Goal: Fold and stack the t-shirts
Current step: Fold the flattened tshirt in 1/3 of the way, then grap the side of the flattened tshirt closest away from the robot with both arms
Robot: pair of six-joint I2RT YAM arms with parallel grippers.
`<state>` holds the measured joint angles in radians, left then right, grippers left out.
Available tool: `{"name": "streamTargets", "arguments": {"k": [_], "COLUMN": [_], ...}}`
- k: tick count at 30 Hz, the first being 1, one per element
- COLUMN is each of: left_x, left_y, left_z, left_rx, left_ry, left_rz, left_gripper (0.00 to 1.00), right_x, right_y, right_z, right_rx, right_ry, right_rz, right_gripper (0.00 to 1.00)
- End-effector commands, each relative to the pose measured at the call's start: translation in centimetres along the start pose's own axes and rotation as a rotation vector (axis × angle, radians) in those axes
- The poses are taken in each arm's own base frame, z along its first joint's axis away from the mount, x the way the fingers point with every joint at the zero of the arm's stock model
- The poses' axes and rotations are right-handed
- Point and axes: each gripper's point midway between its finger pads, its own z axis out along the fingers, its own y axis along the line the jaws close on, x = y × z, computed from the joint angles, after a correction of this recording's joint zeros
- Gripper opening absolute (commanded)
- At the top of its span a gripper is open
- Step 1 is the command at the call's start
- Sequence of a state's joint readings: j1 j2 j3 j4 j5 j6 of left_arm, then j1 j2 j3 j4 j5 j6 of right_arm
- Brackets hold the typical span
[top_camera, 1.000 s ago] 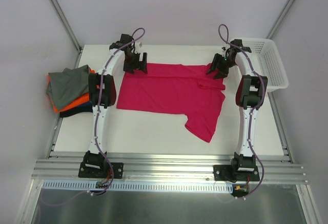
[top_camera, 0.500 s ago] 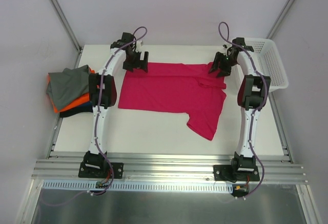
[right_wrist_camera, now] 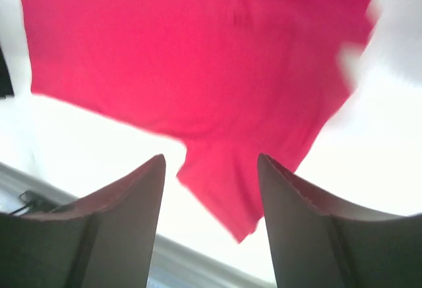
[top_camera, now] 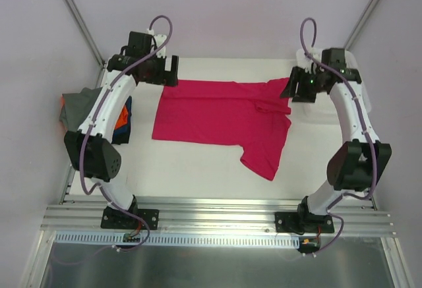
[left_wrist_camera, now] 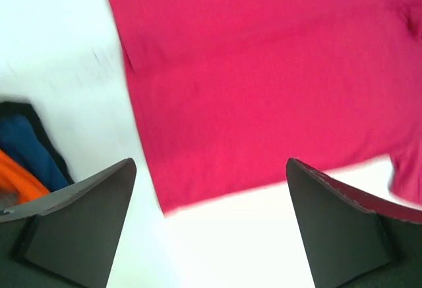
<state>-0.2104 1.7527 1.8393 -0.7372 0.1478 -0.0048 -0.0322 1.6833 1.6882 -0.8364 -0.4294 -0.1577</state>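
At the left edge of the bench we see the pile of folded t-shirts, grey on top with orange and navy showing beneath. The left arm arches over part of the pile. A bare strip of bench separates the pile from the straight left edge of the magenta t-shirt.

The left gripper hangs raised near the shirt's far-left corner, clear of the cloth. Its jaws are spread wide and hold nothing.

The magenta t-shirt lies flat across the middle and far part of the bench, and its far edge runs from one gripper toward the other. Its near edge is straight until a flap juts out toward the near right. Between that edge and the near rail we have a broad band of bare bench, the widest free room.

The right gripper hovers above the shirt's far-right corner, jaws parted and empty. Further right, the right arm crosses over the white basket at the bench's right edge. Only a narrow bare gap lies between the basket and the shirt.

A second ago both grippers sat low at the shirt's far corners, with the arms reaching straight forward. Now we find both lifted clear and the arms bowed outward, the left over the pile and the right over the basket. The left jaws stand wider than before. The shirt lies almost where it lay.
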Motion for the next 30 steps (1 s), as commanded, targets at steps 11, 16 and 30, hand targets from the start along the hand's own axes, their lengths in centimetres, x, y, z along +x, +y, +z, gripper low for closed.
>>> {"name": "streamTargets", "arguments": {"k": [11,16,30], "left_x": [18.4,20.0,16.9], "left_y": [-2.7,-1.9,0.9], "left_z": [-1.3,-0.2,1.8], "left_rx": [0.154,0.137,0.105], "left_ry": [0.435,0.493,0.443], "left_rz": [-0.238,-0.296,-0.314], "left_gripper": [0.67,0.67,0.65], "right_x": [26.3,28.4,28.7], "right_y": [-2.0,-2.1,-3.8], "right_z": [0.8,-0.4,0.4], "right_rx": [0.059,0.074,0.126], "right_ry": [0.480,0.497,0.533], "right_rz": [0.412,0.394,0.374], "right_gripper": [0.52,0.50,0.41]}}
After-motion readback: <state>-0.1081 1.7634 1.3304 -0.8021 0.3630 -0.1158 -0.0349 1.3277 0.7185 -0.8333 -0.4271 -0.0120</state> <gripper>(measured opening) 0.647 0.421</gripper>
